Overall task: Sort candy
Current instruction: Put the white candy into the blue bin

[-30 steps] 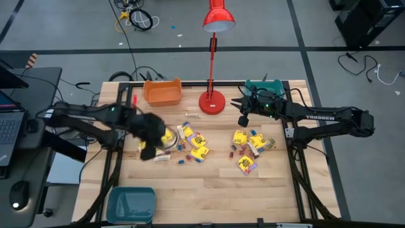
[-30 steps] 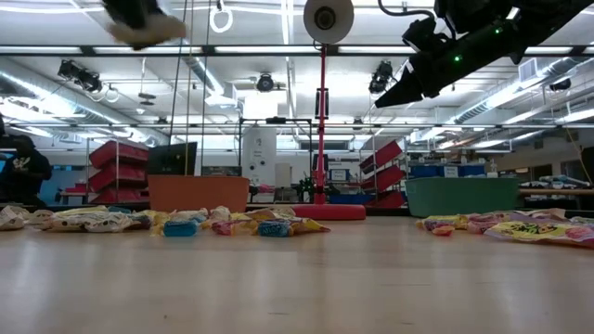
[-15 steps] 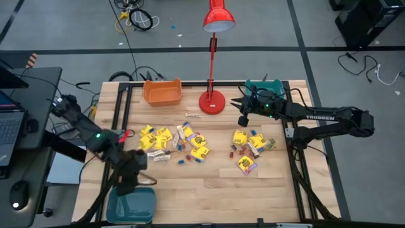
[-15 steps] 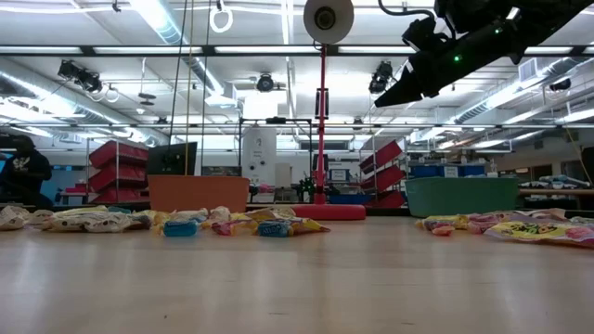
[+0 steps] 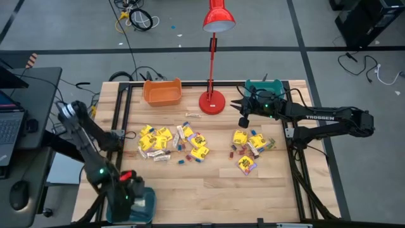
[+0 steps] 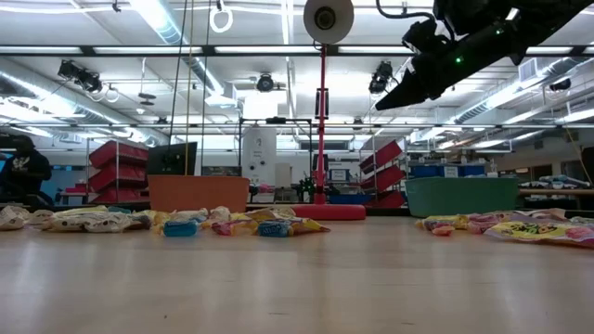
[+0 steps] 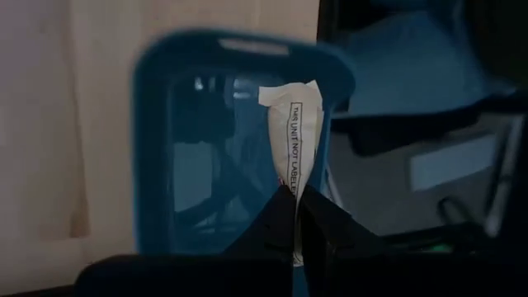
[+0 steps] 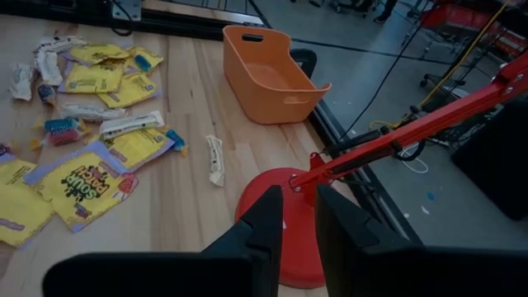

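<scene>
High view, left gripper (image 5: pixel 131 192): we see it over the teal bin (image 5: pixel 147 204) at 7 o'clock.
High view, candy (image 5: pixel 172 144): mid-table in two heaps (yellow packets mostly).
Low view, right gripper (image 6: pixel 394 95): hangs high above the table (image 6: pixel 297 278).
Left wrist view: fingers (image 7: pixel 276 219) pinched on a pale beige bar (image 7: pixel 292 144) over the bin.
Right wrist view: the right gripper's fingers are slightly apart, above the red lamp base (image 8: pixel 285 219).

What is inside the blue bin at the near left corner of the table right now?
Over the blue bin, the left end effector holds a pale beige candy bar pinched shut. The bin floor looks bare where visible; the bar and fingers cover part of it.
</scene>
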Robot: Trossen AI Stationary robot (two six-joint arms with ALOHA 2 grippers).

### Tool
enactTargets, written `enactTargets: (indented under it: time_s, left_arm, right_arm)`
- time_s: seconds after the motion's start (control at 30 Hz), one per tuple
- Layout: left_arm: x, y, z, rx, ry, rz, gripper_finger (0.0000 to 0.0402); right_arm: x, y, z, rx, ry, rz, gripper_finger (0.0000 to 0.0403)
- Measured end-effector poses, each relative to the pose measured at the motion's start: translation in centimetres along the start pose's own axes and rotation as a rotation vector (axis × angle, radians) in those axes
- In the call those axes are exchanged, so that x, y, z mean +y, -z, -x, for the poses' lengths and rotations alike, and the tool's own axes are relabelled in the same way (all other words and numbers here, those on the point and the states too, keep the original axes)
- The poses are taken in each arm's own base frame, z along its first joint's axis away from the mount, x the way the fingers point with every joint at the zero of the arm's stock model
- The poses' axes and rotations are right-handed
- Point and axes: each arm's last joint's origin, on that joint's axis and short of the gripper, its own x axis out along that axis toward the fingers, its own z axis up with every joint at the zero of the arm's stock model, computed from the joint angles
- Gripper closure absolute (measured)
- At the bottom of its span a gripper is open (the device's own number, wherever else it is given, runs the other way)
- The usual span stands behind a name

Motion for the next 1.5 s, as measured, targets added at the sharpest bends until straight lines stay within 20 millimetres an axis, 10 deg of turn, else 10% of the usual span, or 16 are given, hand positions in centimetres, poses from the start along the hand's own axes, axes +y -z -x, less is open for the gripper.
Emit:
enactTargets:
  time_s: [0.63,1.5]
  left_arm:
    - [-1.9,3.1,-6.5,0.095,-0.214,-0.130,0.0393]
    - [-2.2,3.1,-9.5,0.101,-0.270,-0.014,0.0373]
  right_arm:
    - [0.3,-0.1,0.0,-0.026,-0.089,-0.053,0.0343]
    - [0.3,-0.1,0.0,-0.026,-0.092,-0.052,0.0343]
